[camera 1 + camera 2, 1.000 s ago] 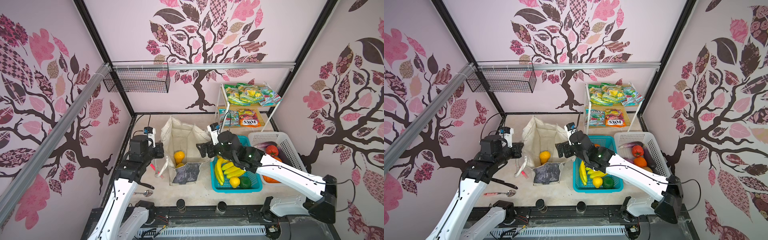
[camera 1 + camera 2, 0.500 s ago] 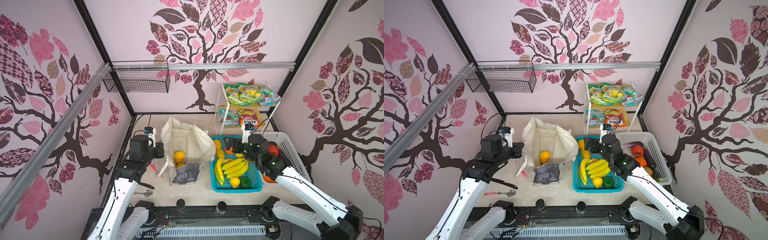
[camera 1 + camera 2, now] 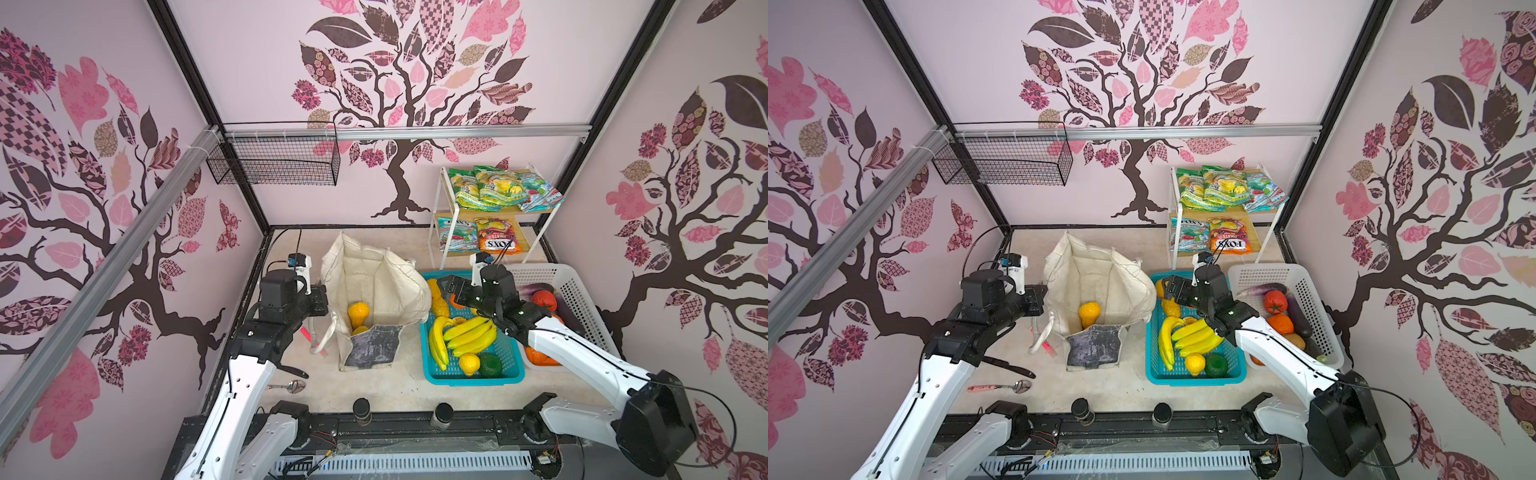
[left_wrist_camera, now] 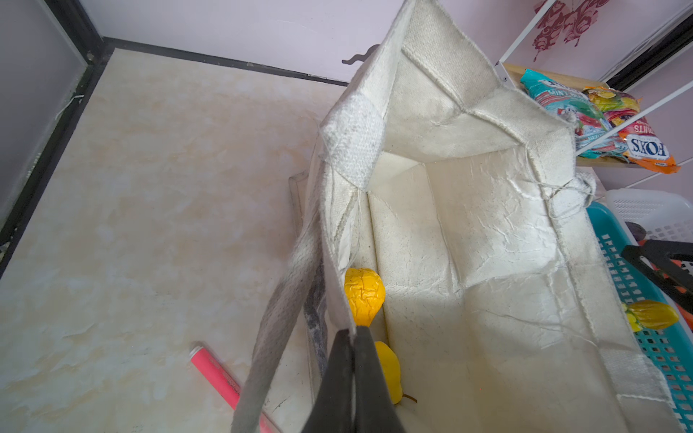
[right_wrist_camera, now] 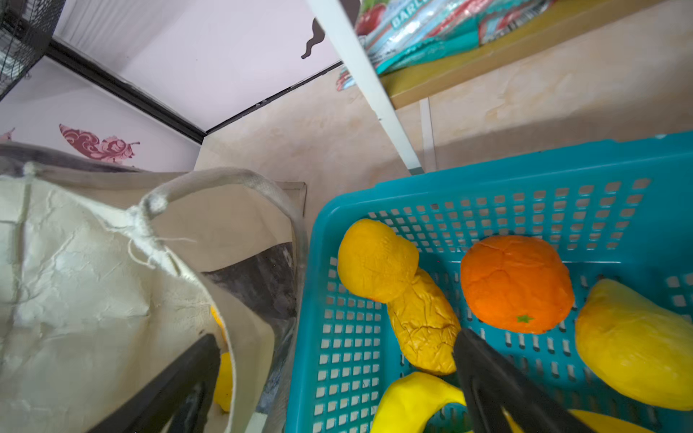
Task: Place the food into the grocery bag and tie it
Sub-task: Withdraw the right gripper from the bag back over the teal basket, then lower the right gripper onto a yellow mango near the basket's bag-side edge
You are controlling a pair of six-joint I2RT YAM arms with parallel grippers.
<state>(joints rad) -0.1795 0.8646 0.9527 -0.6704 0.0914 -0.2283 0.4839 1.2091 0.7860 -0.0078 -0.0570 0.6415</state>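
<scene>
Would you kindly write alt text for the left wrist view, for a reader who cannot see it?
The left gripper, jaws shut, pinches the rim of the open cream grocery bag, which holds two yellow toy fruits. A pink tube lies on the table beside the bag; a teal basket stands on its other side.

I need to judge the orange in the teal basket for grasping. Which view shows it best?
The right wrist view: the orange lies in plain view in the teal basket. In both top views the open right gripper covers most of it. The left wrist view barely reaches that basket.
</scene>
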